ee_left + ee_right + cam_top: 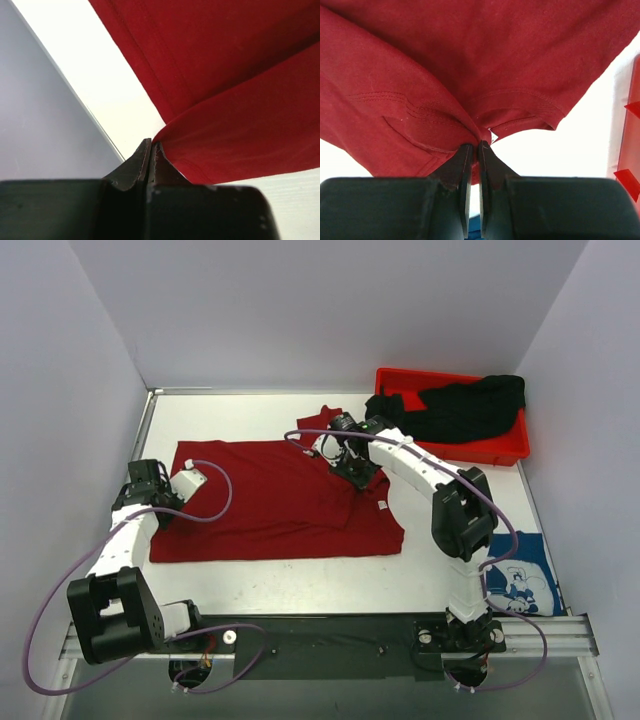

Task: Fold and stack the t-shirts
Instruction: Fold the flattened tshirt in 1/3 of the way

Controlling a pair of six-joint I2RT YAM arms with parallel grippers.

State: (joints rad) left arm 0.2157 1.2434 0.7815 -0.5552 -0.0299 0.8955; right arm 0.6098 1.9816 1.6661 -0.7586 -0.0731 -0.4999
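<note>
Left gripper [151, 146] has its two dark fingers pressed together on a pinched fold at the left edge of the plain dark red short-sleeved t-shirt [270, 505], with a line of stitching showing just beside the pinch. Right gripper [475, 146] is likewise clamped on a gathered fold of the same shirt, close to the collar band, where a small white neck label shows. The dark red t-shirt lies spread over the middle of the white desk [240, 410], its long axis running left to right. The collar end points right and the bottom hem points left, and one sleeve sticks out on the far side. The right arm reaches in from the near right and crosses above the shirt's right end, hiding part of it. A purple cable [215, 502] from the left arm loops over the cloth's left part. At the far right corner of the desk sits a rigid bright red plastic tray [505, 455], and a crumpled black t-shirt [460, 405] is heaped in it, spilling over its left rim. At the near right edge lies a blue t-shirt with a white print [525, 585], partly covered by the right arm, well apart from the red one. Pale grey walls [300, 310] enclose the desk on three sides.
</note>
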